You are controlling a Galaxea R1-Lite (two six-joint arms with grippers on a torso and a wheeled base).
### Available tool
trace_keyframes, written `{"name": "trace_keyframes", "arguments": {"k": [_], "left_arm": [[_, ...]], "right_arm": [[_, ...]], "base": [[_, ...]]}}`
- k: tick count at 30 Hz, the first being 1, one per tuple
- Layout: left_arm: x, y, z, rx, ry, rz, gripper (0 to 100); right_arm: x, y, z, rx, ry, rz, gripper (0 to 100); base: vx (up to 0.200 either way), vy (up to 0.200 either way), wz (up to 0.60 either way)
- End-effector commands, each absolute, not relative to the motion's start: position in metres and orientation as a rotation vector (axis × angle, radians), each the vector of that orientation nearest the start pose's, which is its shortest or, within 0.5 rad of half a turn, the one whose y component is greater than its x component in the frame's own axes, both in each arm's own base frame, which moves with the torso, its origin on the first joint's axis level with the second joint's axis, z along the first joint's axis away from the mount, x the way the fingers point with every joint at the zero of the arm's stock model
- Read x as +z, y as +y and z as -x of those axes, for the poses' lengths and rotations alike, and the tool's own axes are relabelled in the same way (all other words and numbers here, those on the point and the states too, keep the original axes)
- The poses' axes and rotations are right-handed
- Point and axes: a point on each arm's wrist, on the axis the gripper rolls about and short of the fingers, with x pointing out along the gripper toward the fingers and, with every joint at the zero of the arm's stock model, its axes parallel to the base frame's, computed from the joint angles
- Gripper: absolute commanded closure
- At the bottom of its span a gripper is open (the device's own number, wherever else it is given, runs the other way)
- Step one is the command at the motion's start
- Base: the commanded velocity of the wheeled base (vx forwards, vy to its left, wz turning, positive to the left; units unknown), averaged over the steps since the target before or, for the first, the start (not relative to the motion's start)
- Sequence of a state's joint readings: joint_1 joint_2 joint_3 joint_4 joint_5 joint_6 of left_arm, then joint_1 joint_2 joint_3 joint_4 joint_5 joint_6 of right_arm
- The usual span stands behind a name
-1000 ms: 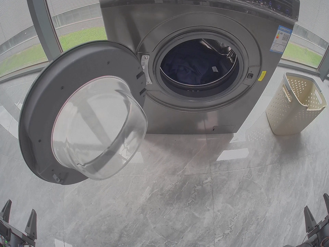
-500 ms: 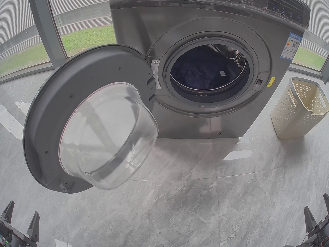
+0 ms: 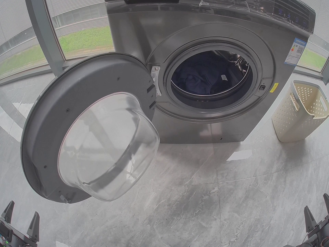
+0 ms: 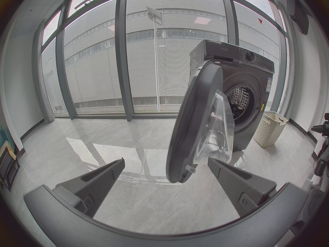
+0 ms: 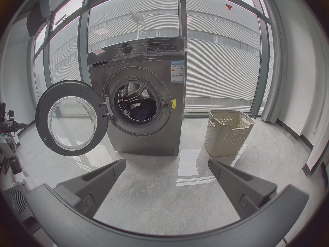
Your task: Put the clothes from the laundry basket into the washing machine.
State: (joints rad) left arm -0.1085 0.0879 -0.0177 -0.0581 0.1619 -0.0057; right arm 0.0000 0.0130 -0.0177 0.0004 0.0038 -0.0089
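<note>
The grey washing machine (image 3: 205, 28) stands ahead with its round door (image 3: 92, 127) swung wide to the left. Dark blue clothes (image 3: 202, 78) lie inside the drum. The cream laundry basket (image 3: 301, 110) sits on the floor right of the machine; I see no clothes in it. My left gripper (image 3: 20, 216) is low at the front left, open and holding nothing. My right gripper (image 3: 317, 211) is low at the front right, open and holding nothing. Both are far from the machine. In the right wrist view the machine (image 5: 144, 96) and basket (image 5: 228, 132) stand side by side.
Grey marble floor (image 3: 205, 196) stretches between me and the machine. Tall windows (image 3: 78, 21) run behind it. The open door (image 4: 197, 120) juts out into the floor space on the left. In each wrist view my other arm is off to one side.
The whole head view has shifted: the machine, door and basket now sit lower and slightly right in the picture, so the camera moved. Both grippers keep their places, still open.
</note>
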Motion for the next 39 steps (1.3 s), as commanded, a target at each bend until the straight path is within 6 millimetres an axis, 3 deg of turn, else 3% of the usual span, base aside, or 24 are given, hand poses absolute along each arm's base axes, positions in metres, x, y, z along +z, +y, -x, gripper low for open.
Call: {"name": "trace_keyframes", "arguments": {"k": [1, 11, 13, 15, 17, 21, 24, 26, 27, 29, 36, 39], "left_arm": [[0.083, 0.005, 0.015, 0.054, 0.035, -0.003, 0], [0.084, 0.005, 0.015, 0.064, 0.031, -0.024, 0], [0.094, 0.005, 0.017, 0.063, -0.015, -0.016, 0], [0.130, 0.006, 0.027, 0.033, -0.123, -0.001, 0], [0.142, 0.005, 0.025, -0.038, -0.084, -0.006, 0], [0.152, 0.000, 0.003, -0.172, 0.056, 0.002, 0], [0.174, -0.005, -0.016, -0.252, 0.069, 0.033, 0], [0.175, -0.005, -0.016, -0.255, 0.072, 0.033, 0], [0.191, -0.009, -0.032, -0.317, 0.092, 0.037, 0], [0.199, -0.013, -0.048, -0.367, 0.126, 0.040, 0], [0.212, -0.025, -0.084, -0.498, 0.147, 0.039, 0], [0.218, -0.040, -0.095, -0.618, 0.135, 0.034, 0]], "right_arm": [[0.076, 0.000, 0.022, 0.005, 0.008, 0.009, 0], [0.076, 0.000, 0.022, 0.005, 0.008, 0.009, 0], [0.076, 0.000, 0.022, 0.003, 0.008, 0.009, 0], [0.076, 0.000, 0.022, 0.005, 0.008, 0.009, 0], [0.076, 0.000, 0.022, 0.003, 0.008, 0.009, 0], [0.076, 0.000, 0.022, 0.003, 0.008, 0.008, 0], [0.076, 0.000, 0.022, 0.005, 0.009, 0.008, 0], [0.076, 0.000, 0.022, 0.003, 0.008, 0.008, 0], [0.076, 0.000, 0.022, 0.003, 0.008, 0.008, 0], [0.076, 0.000, 0.022, 0.003, 0.008, 0.008, 0], [0.076, 0.000, 0.022, 0.003, 0.008, 0.008, 0], [0.076, 0.000, 0.022, 0.003, 0.008, 0.008, 0]], "base": [[0.000, 0.200, 0.00], [0.000, 0.000, 0.00], [0.000, 0.000, 0.00], [0.000, 0.000, 0.00], [0.000, 0.000, 0.00], [0.000, 0.000, 0.00], [0.000, 0.000, 0.00], [0.000, 0.000, 0.00], [0.000, 0.000, 0.00], [0.000, 0.000, 0.00], [0.000, 0.000, 0.00], [0.000, 0.000, 0.00]]}}
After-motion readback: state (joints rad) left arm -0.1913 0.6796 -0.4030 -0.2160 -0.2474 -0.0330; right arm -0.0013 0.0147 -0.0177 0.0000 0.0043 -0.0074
